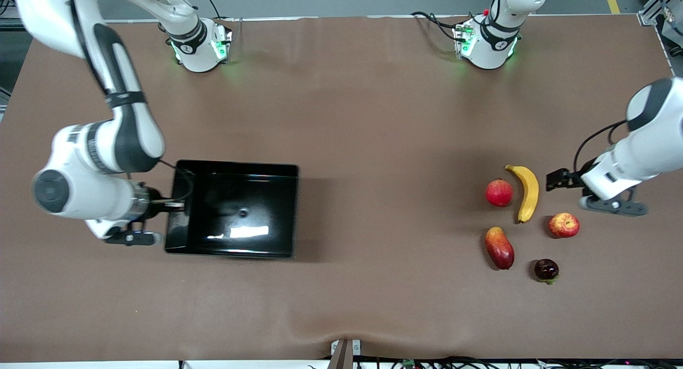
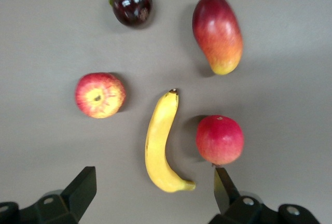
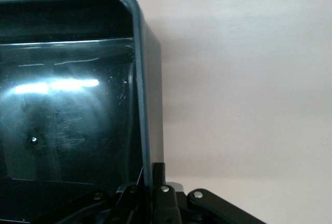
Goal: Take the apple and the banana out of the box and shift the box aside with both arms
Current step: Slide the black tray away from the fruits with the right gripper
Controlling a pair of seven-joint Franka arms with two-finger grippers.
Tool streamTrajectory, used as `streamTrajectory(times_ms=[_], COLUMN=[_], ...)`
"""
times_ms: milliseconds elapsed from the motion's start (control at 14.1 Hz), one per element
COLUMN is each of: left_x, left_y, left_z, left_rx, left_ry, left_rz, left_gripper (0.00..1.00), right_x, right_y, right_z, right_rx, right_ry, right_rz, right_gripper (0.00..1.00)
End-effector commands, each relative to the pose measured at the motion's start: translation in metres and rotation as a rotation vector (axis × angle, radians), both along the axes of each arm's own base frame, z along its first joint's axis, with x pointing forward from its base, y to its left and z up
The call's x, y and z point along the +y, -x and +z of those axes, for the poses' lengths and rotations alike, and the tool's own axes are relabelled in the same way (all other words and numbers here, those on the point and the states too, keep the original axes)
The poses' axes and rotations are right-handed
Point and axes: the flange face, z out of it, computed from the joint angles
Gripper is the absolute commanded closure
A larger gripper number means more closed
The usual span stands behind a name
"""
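The black bin (image 1: 235, 167) lies toward the right arm's end of the table. My right gripper (image 1: 173, 205) is shut on the bin's side wall; in the right wrist view (image 3: 150, 182) one finger is inside the bin's wall (image 3: 141, 79) and one outside. The yellow banana (image 1: 528, 192) and the red apple with yellow patches (image 1: 564, 225) lie toward the left arm's end. My left gripper (image 1: 555, 179) is open and empty high above the table near the banana. In the left wrist view (image 2: 154, 182) the banana (image 2: 161, 141) and apple (image 2: 100, 95) lie just ahead of its fingers.
A plain round red fruit (image 1: 499, 192) lies close to the banana on its bin side. A red-yellow mango (image 1: 499, 247) and a small dark fruit (image 1: 546, 270) lie nearer the front camera. Bare brown table separates the bin from the fruits.
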Motion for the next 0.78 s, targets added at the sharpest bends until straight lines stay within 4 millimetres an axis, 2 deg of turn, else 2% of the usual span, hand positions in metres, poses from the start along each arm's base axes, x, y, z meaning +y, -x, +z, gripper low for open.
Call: streamTrajectory(times_ms=[0,141,283,424,566,707], left_x=[0.005,-0.008,-0.021,-0.019,-0.009,-0.008], left_y=[0.011,0.021,0.032,0.04,0.041,0.047], left_z=[0.055,0.089,0.133,0.166,0.19,0.203], left_rx=[-0.014,-0.026,-0.033,-0.029,-0.042,-0.008], left_ry=[-0.013,-0.021,-0.033,-0.039,-0.029,0.006], left_rz=[0.083,0.14,0.236,0.247,0.262,0.248], left_gripper=[0.0,0.0,0.0,0.0,0.0,0.0], right_x=[-0.072,-0.125,-0.178,-0.229,-0.261,-0.274], right_y=[0.002,0.003,0.005,0.008,0.011,0.01], right_z=[0.003,-0.006,-0.019,-0.041,-0.058,-0.068], right_rx=[-0.022,-0.03,-0.065,-0.1,-0.105,-0.136], right_ry=[-0.04,-0.054,-0.063,-0.059,-0.062,-0.052], right_rz=[0.011,0.02,0.047,0.063,0.059,0.031], right_gripper=[1.0,1.0,1.0,1.0,1.0,1.0])
